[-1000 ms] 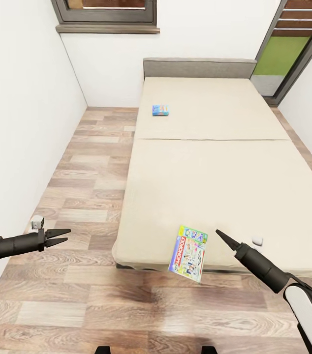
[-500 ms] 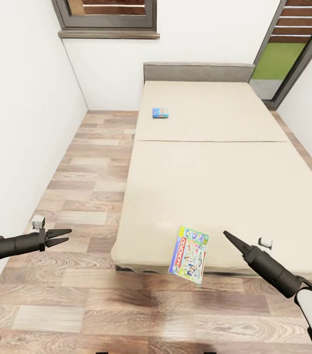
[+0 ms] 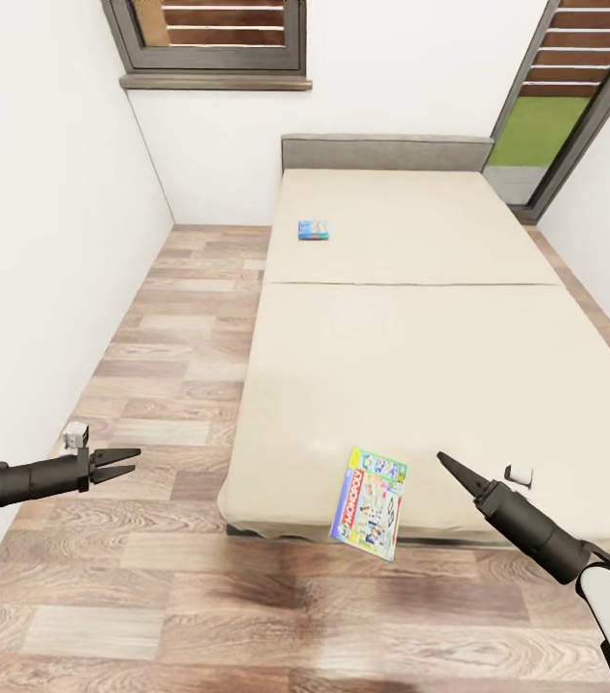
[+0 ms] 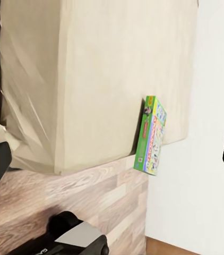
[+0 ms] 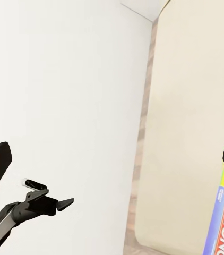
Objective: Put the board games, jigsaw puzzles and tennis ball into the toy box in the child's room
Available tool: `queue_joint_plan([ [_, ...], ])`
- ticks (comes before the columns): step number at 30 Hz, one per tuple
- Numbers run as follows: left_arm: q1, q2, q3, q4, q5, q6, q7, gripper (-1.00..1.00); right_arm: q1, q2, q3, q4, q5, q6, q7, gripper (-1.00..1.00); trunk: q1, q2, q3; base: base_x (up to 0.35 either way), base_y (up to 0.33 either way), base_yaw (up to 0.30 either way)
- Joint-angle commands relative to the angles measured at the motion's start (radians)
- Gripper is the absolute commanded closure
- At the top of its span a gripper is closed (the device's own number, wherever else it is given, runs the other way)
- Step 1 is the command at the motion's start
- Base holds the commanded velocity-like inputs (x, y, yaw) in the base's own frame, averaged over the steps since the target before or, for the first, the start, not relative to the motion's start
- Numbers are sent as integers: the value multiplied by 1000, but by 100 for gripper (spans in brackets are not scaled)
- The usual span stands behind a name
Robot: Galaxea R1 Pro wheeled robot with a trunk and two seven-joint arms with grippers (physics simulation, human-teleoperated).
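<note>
A beige bed [image 3: 420, 289] is seen. A large pale-green board game [image 3: 369, 500] overhangs its near edge; a small blue board game [image 3: 314, 229] lies farther up. The left end effector [image 3: 120, 463] is held wide open over the floor [image 3: 151, 385]; the right end effector [image 3: 451, 469] is open, just beside the large game.

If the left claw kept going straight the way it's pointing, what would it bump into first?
Probably the near end of the bed. The left gripper points that way across bare floor, and its wrist view faces the bed's side and the overhanging green board game. Depth is unclear.
</note>
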Motion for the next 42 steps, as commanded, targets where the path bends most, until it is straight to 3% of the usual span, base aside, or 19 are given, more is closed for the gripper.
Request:
queue_joint_plan([
  [1,0,0,0,0,-1,10,-4,-100,0,0,-1,0,-6,7,0,-100,0,0,1,0,0,0],
  [42,0,-2,-1,0,-2,10,-1,-100,0,2,3,1,-5,-4,-4,-100,0,0,67,0,0,0],
])
